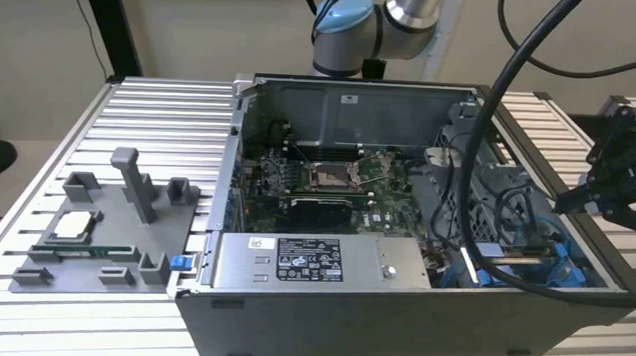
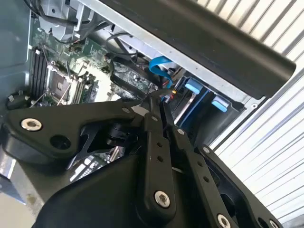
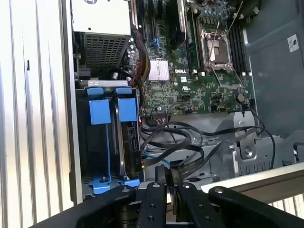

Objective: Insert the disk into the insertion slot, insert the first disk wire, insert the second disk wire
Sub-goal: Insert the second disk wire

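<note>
Hand (image 3: 169,175), nearest: hung above the drive corner of the computer case (image 1: 398,326), closed to a thin gap, nothing clearly pinched inside. Just beyond: loose black wires (image 3: 171,142) and blue cable (image 3: 154,159), judged limp, best taken by the stiff plug rather than the cord. Beside these: disk (image 3: 129,142), stood on edge in the insertion slot (image 3: 95,152), seemingly seated, blue carrier tab showing at one end. Judged dense, rigid and sensitive to shock; best held by the carrier's edges, never by the label face or connector. Farther: motherboard (image 3: 209,80) with bare socket. Farthest: slatted surface (image 1: 149,114), with grey parts tray (image 1: 90,240) close beside the case, on the exterior view's left.
</note>
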### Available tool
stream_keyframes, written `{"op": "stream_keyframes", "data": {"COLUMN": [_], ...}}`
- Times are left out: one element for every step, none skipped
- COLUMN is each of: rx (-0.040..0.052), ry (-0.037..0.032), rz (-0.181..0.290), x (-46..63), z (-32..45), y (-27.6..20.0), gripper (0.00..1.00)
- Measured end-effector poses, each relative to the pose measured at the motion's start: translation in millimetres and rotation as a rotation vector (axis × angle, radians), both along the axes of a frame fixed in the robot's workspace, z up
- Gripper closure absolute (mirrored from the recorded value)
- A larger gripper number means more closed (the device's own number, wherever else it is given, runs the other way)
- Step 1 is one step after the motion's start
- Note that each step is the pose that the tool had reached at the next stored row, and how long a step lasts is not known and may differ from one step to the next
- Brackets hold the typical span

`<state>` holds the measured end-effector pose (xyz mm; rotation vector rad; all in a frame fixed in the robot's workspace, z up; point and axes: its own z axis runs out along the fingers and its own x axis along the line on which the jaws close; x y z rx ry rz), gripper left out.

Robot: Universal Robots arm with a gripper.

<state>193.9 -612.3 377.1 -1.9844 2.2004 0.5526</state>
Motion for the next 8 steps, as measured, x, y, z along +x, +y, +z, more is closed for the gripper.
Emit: {"op": "stream_keyframes", "data": {"rx": [0.0, 0.0002, 0.0001, 0.0001, 0.0001, 0.0001, 0.0001, -0.0001], "ry": [0.0001, 0.0003, 0.0004, 0.0007, 0.0008, 0.001, 0.0012, 0.0014], "rz": [0.0, 0.0, 0.0, 0.0, 0.0, 0.0, 0.0, 0.0], "x": [-2.1, -4.0, -5.9, -7.9, -9.8, -11.7, -13.5, -15.5], "z": [0.5, 1.0, 1.7, 2.3, 2.9, 3.5, 4.1, 4.9], "y": [0.8, 1.4, 2.0, 2.6, 3.2, 3.9, 4.5, 5.0], "gripper": [1.0, 1.0, 1.0, 1.0, 1.0, 1.0, 1.0, 1.0]}}
